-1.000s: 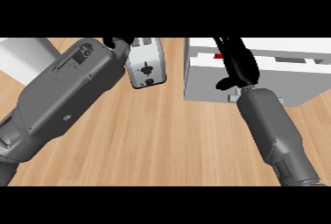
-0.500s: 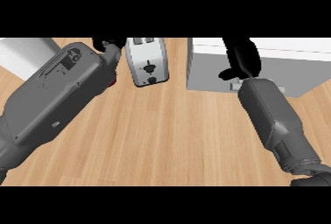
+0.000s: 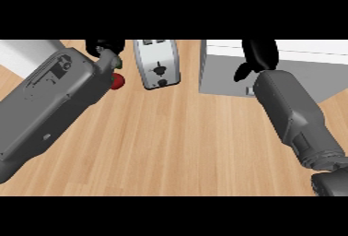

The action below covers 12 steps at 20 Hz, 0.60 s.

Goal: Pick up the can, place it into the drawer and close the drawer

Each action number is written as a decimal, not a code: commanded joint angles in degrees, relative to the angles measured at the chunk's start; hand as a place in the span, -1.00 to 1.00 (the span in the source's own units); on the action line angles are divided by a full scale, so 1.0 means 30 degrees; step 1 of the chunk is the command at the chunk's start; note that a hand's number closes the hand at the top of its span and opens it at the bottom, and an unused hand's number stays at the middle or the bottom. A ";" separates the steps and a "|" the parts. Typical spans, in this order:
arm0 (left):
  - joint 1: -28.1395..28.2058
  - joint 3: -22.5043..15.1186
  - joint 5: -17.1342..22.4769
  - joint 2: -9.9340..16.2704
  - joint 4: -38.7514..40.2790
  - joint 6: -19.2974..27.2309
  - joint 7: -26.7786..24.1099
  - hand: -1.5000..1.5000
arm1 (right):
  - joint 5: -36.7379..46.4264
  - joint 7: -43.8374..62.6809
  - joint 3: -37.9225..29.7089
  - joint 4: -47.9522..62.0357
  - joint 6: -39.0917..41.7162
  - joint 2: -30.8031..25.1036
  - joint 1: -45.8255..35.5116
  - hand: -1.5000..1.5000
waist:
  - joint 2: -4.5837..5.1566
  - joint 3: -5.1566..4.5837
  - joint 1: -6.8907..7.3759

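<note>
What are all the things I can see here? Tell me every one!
Toaster: one, silver, top middle of the counter.
Drawer unit: one, white-grey box, top right.
Red object: one, small, round, mostly hidden beside the left forearm; too hidden to name.
White block: one, top left corner.
Counter: one, light wood.
Left hand: one, black, top left, fingers unclear.
Right hand: one, black, over the drawer unit.
Forearms: two, grey.
</note>
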 commanded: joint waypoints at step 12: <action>0.0681 -0.0118 -0.0421 0.0230 -0.1703 0.0472 0.0780 -1.00 | -0.4417 -0.3352 -0.4159 0.1171 0.2993 0.0189 -0.2824 -1.00 | 0.0095 0.0060 0.0502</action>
